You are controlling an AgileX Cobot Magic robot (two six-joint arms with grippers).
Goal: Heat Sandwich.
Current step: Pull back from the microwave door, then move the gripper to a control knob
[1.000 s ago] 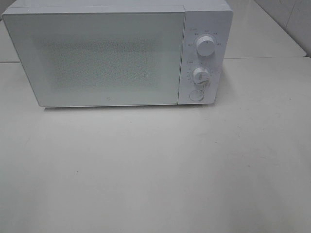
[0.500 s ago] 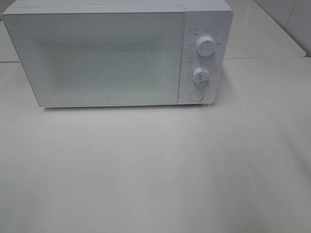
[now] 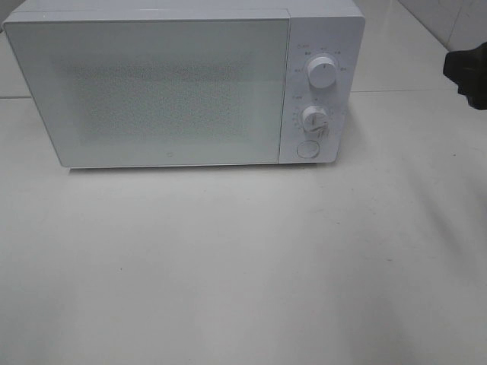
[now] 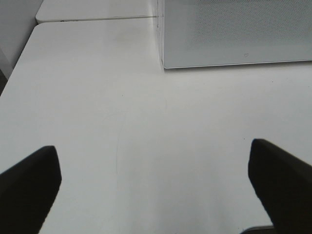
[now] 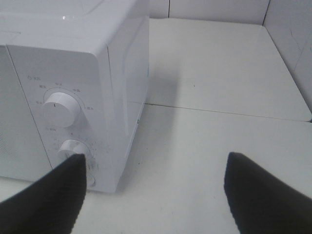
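Observation:
The sandwich is out of view in every frame. A white microwave [image 3: 167,91] stands at the back of the white table [image 3: 243,266] with its door shut. My left gripper [image 4: 152,146] hangs open over bare table in front of the microwave's [image 4: 234,34] left corner, nothing between its fingers. My right gripper [image 5: 155,158] is open and empty to the right of the microwave [image 5: 58,63], near its control panel. A dark part of my right arm [image 3: 466,72] shows at the right edge of the exterior high view.
The control panel carries an upper knob [image 3: 323,74], a lower knob [image 3: 314,118] and a round button [image 3: 307,149]. A table seam [image 5: 219,112] runs behind the microwave's right side. A tiled wall [image 3: 449,19] rises at the back right.
A dark part of my right arm has come into the exterior high view at the right edge. The microwave has not moved.

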